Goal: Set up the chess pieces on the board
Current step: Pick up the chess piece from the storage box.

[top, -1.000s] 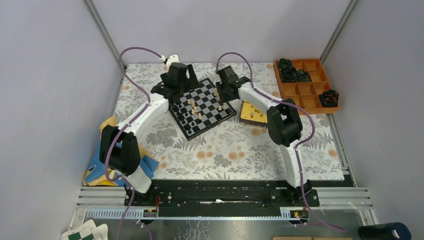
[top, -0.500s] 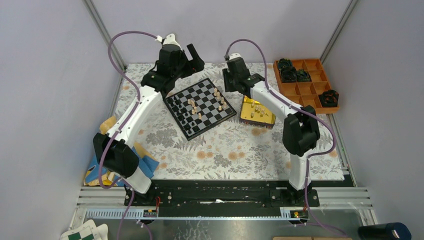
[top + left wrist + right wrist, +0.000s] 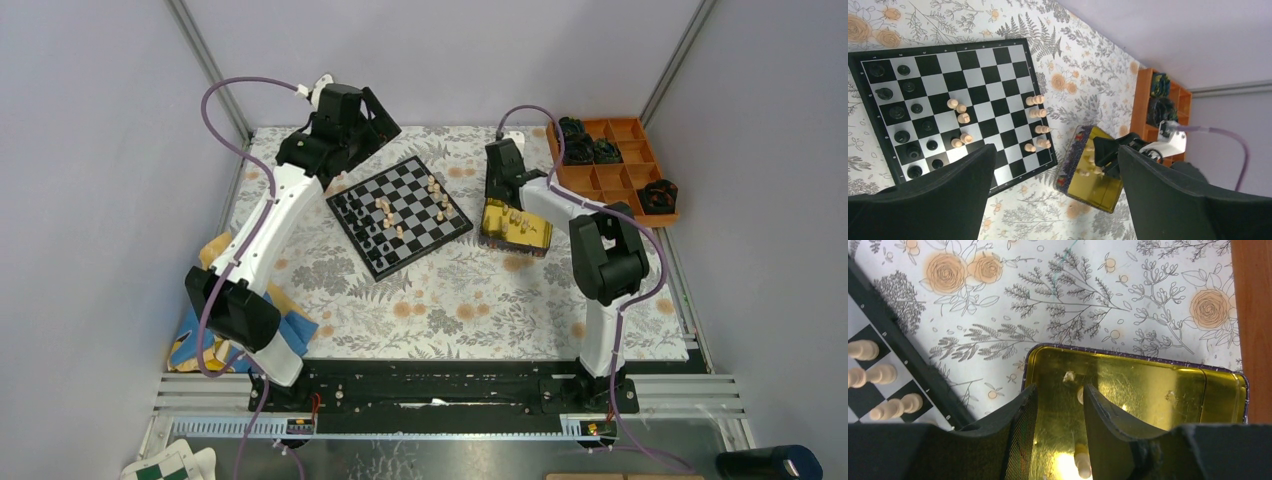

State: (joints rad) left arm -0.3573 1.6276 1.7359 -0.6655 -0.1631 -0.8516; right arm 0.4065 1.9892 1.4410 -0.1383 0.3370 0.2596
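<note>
Right hand (image 3: 497, 203) now over tin (image 3: 531, 237), cloth (image 3: 450, 300)

Top camera overhead, wide; left wrist high above board (image 3: 993, 95); right wrist close — tin (image 3: 1148, 390) shared.

I see the board (image 3: 408, 180) in the middle of the table (image 3: 450, 300), with chess pieces (image 3: 385, 215) standing on it. Just right of it sits a tin (image 3: 535, 240) with more pieces (image 3: 1081, 460) inside. My right gripper (image 3: 1059, 390) hangs over the tin. A compartment tray (image 3: 612, 185) lies at the far right. A cloth (image 3: 195, 335) lies at the near left.
</note>
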